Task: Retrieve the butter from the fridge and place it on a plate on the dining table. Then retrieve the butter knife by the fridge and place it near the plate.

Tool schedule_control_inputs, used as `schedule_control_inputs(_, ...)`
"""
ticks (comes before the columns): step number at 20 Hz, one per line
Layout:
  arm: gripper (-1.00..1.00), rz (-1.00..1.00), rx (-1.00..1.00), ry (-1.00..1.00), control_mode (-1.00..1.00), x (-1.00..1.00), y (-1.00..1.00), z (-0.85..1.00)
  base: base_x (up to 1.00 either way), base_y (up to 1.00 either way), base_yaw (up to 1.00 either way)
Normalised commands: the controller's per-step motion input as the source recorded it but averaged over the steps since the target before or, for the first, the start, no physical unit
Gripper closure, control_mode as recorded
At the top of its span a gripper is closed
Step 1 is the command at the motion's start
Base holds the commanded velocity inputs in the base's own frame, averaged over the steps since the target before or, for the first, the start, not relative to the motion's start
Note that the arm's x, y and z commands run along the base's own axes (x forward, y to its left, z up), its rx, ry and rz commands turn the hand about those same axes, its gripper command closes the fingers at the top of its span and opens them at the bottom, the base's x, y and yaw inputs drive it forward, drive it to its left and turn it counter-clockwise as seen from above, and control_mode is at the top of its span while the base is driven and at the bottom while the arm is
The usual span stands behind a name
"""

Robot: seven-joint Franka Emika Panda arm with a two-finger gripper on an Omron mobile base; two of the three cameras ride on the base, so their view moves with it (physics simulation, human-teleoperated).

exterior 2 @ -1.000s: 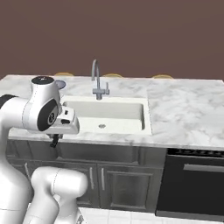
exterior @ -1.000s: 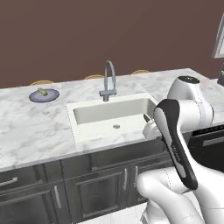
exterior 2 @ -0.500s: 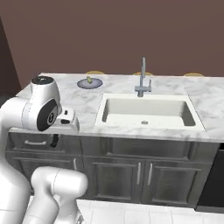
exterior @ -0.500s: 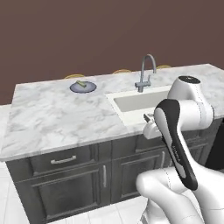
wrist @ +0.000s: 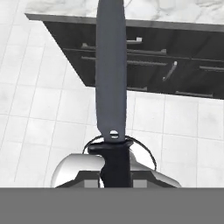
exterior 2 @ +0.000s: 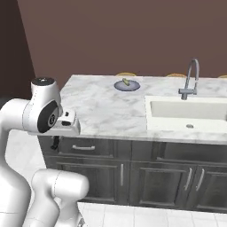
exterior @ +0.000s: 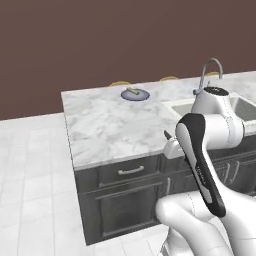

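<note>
butter knife (wrist: 111,74) clamped in the hand (wrist: 114,173), butter (exterior: 132,91) on plate (exterior: 142,96).

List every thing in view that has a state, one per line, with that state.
gripper: shut on the butter knife
butter knife: held, blade pointing away from the hand
butter: lying on the plate
plate: on the dining table, holding the butter
sink: empty
cabinet drawers: closed

This was a home kitchen, as shown by the marble-topped counter (exterior 2: 102,111) on dark cabinets (exterior 2: 133,173) with drawer handles, the inset sink (exterior 2: 186,116) with its tall curved tap (exterior 2: 191,80), a plate (exterior 2: 127,85) on the marble, the white tiled floor (exterior: 30,180) and a brown wall (exterior 2: 133,35).
</note>
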Motion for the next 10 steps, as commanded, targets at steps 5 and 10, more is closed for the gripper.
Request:
schedule_control_inputs(5,1.00,0.00,0.00,0.00,1.00,0.00,0.00,0.00,0.00,1.00,0.00)
schedule_control_inputs(10,1.00,0.00,0.00,0.00,1.00,0.00,0.00,0.00,0.10,1.00,-0.02)
